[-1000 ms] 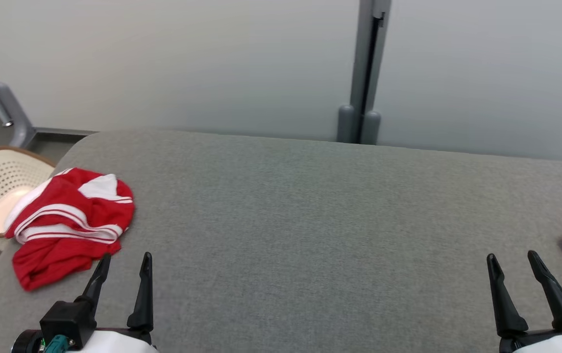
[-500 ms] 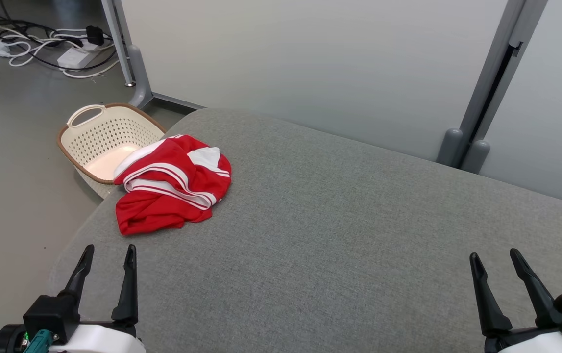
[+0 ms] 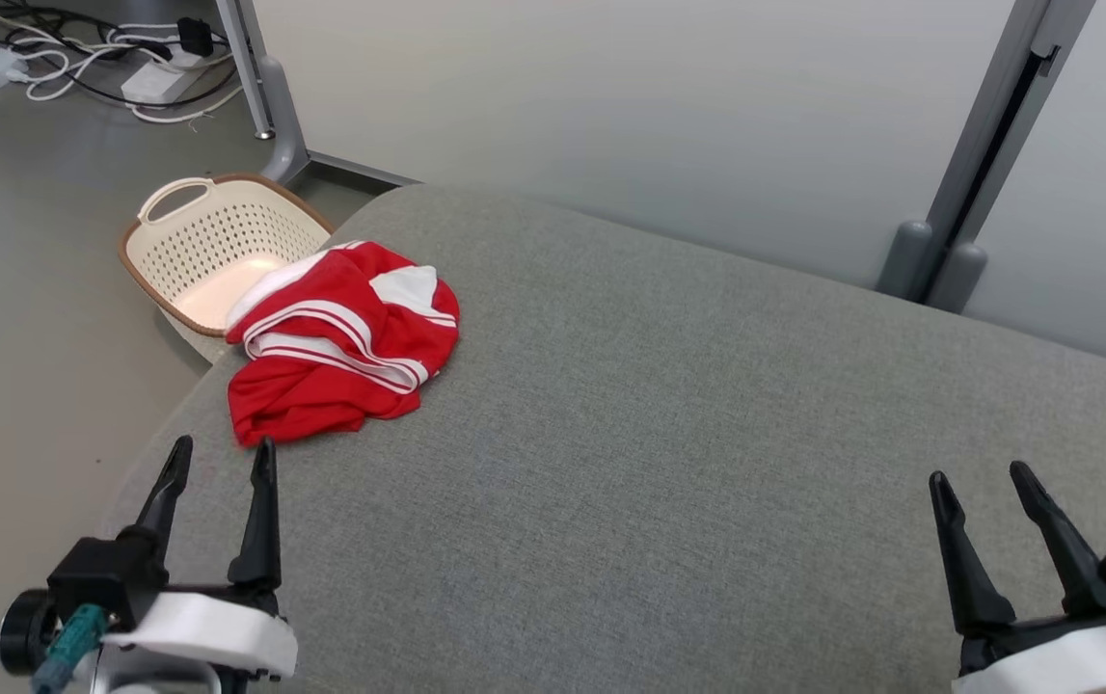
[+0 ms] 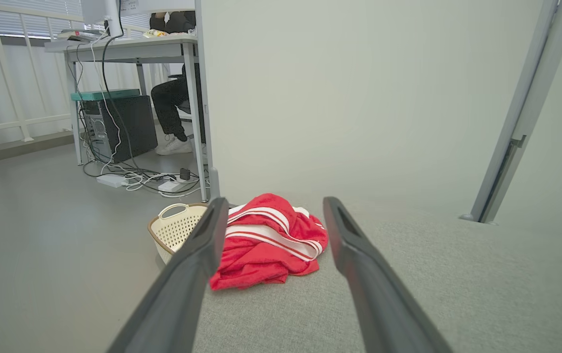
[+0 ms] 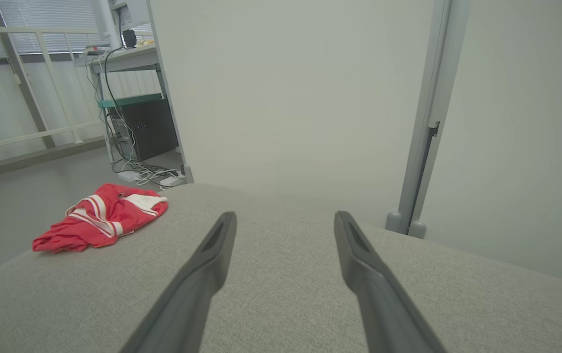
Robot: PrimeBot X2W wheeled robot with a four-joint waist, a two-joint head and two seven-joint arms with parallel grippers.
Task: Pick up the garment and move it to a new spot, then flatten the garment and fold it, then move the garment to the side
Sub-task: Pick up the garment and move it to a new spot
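The garment (image 3: 340,342) is a crumpled red piece with white stripes, heaped at the far left corner of the grey padded table (image 3: 668,424). In the left wrist view the garment (image 4: 268,242) lies straight ahead between the fingers. My left gripper (image 3: 221,458) hovers open just short of its near edge, holding nothing. At the lower right my right gripper (image 3: 982,474) is open and empty, far from the cloth. The right wrist view has the garment (image 5: 102,215) off to the left.
A cream perforated basket (image 3: 210,246) stands on the floor beside the table's left corner, just behind the garment. Cables and a power strip (image 3: 152,82) lie on the floor further back. A pale partition wall with a grey post (image 3: 982,154) borders the table's far edge.
The head camera has swung left, so the garment and basket sit nearer the middle of the picture. My left gripper now stands closer to the garment's near edge. Both grippers stay open.
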